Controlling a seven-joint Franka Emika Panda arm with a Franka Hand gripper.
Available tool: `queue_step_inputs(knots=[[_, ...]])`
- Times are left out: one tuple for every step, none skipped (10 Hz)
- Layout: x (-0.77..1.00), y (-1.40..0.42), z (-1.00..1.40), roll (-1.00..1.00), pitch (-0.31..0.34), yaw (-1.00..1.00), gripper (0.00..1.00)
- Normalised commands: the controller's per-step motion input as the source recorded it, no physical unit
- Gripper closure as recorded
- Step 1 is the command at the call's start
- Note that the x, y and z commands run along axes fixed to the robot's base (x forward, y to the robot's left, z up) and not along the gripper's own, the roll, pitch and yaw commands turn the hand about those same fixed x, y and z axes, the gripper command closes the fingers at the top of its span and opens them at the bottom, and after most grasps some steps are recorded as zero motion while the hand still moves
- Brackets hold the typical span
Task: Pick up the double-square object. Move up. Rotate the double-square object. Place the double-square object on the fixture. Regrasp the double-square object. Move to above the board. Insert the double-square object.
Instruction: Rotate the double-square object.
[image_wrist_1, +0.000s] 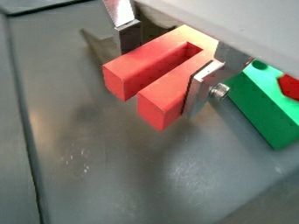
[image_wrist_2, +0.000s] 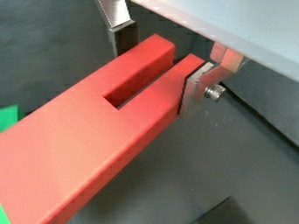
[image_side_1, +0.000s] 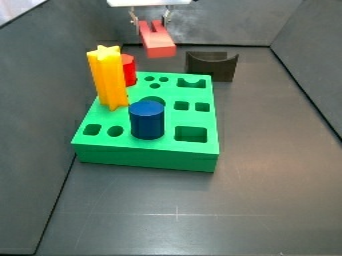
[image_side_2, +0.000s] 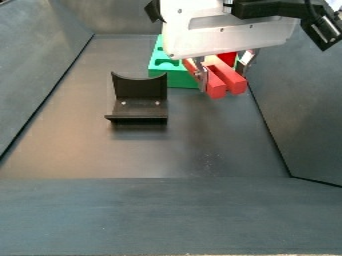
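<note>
The double-square object (image_wrist_1: 146, 74) is a long red block with a slot splitting one end into two square prongs. It lies level between the silver fingers of my gripper (image_wrist_1: 163, 77), which is shut on its sides, and it seems to hang a little above the grey floor. Both wrist views show it, with the solid end (image_wrist_2: 70, 149) filling one of them. From the side, the gripper (image_side_1: 156, 22) carries the block (image_side_1: 158, 40) behind the green board (image_side_1: 134, 152) and beside the dark fixture (image_side_1: 211, 63). The fixture (image_side_2: 138, 98) stands apart from the block (image_side_2: 223, 78).
On the board stand a yellow star-shaped peg (image_side_1: 107, 75), a blue cylinder (image_side_1: 147, 118) and a short red cylinder (image_side_1: 128, 68). The board's corner (image_wrist_1: 263, 114) lies close to one finger. Sloping grey walls (image_side_2: 40, 80) enclose the floor.
</note>
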Motion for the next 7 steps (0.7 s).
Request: queue_step_inputs(knots=[[0.01,0.02,-0.02,-0.06,-0.034,-1.00,1.00],[0.01,0.02,-0.02,-0.06,-0.034,-0.78,1.00],[0.01,0.02,-0.02,-0.06,-0.034,-0.54,1.00],[0.01,0.02,-0.02,-0.06,-0.034,-0.36,1.00],[0.01,0.02,-0.02,-0.06,-0.034,-0.24,1.00],[0.00,0.00,-1.00,0.00,0.000,0.00,1.00],[0.01,0.00,-1.00,0.00,-0.015,0.03,1.00]])
